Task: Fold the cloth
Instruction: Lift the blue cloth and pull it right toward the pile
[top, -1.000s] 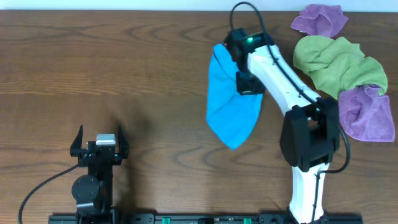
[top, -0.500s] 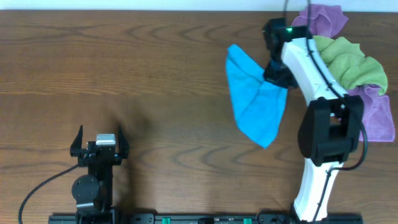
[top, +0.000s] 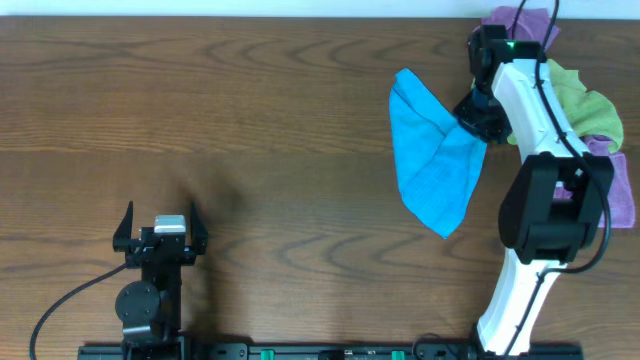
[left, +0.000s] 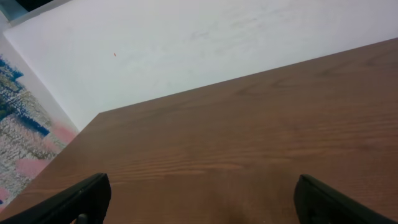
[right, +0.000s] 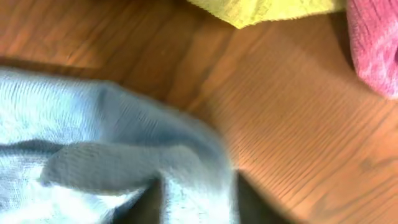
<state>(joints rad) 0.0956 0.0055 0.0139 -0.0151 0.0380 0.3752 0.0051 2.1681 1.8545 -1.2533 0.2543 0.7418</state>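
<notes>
Partly hidden, right tool (top: 472, 112) at cloth (top: 432, 170) edge, green cloth (top: 595, 105) under arm (top: 530, 95).

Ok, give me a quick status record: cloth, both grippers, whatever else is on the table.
cloth: sky-blue, bunched and loosely doubled, right of centre, not neatly folded
right gripper: at the cloth's right edge, fabric between its fingers; gripping or letting go, unclear
left gripper: open, empty, near the front left
other items: green cloth and purple cloth at the far right, partly under the right arm
table: dark wood
</notes>
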